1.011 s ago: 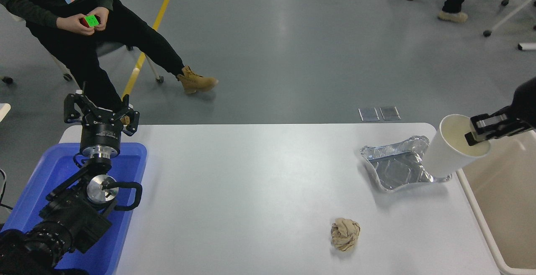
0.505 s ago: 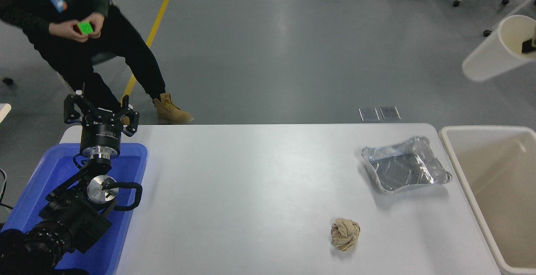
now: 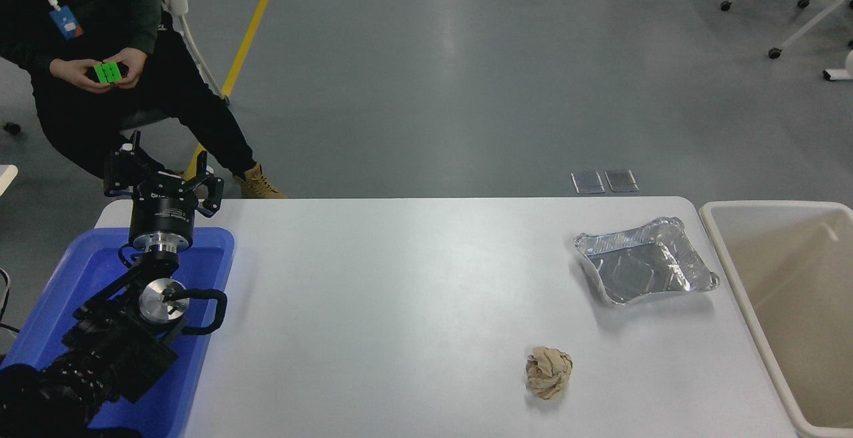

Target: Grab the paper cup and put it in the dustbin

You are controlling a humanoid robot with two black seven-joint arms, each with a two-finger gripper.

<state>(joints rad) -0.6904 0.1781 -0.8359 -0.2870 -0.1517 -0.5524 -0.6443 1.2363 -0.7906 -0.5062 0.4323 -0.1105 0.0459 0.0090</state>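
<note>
The white table [image 3: 413,305] filled the lower half of the head view. From its centre, the dustbin [image 3: 736,271] stood at 3 o'clock, hard against the table's right edge and cut off by the picture's right and bottom borders. It was a large rectangular tub in beige plastic, with rounded corners, a thick off-white rim and smooth, plain inner walls. The visible part of its interior showed only bare plastic.

The paper cup did not appear anywhere in the picture, neither on the table nor in the visible part of the dustbin; its location could not be determined. The right arm and its gripper were also outside the picture.

The blue tray [image 3: 213,258] lay at 9 o'clock, at the table's left end. The left arm ran over it from the lower left corner, and the left gripper [image 3: 160,181] sat at about 10 o'clock beyond the tray's far edge, fingers spread apart and holding nothing.

The foil tray [image 3: 686,271] rested at 2 o'clock, just beside the dustbin's rim, its edge dented and wavy. The crumpled paper ball [image 3: 549,373], tan in colour, lay at 5 o'clock, well apart from the foil tray.

A seated person [image 3: 100,105] at the far left held a small green cube [image 3: 105,72] in both hands.
</note>
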